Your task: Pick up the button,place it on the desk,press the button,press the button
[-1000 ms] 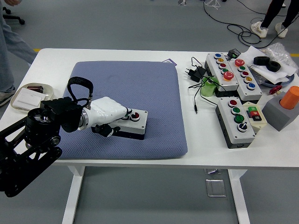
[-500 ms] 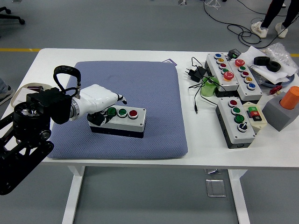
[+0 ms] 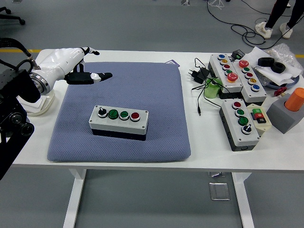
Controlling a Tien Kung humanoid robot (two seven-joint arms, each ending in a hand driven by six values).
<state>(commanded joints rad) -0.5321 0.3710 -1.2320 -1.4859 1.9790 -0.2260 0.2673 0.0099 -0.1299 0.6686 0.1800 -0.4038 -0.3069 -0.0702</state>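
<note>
My left robot hand (image 3: 78, 71) hangs released above the mat (image 3: 156, 85); I'd drop one fingertip squarely onto the button box (image 3: 119, 122).

Blue-grey dotted mat (image 3: 142, 95), frame centre. White-topped, black-sided button box (image 3: 119, 122): black, two green, one red caps. White-shelled left hand (image 3: 71, 66), black fingertips, upper left. Orange cylinder (image 3: 294, 99), right edge.

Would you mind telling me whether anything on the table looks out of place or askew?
Nothing looks damaged or spilled. The button box sits flat on the blue pad, turned only slightly off the pad's edges. The far-right corner is cluttered: more button boxes, a loose black cable and crumpled plastic.
</note>
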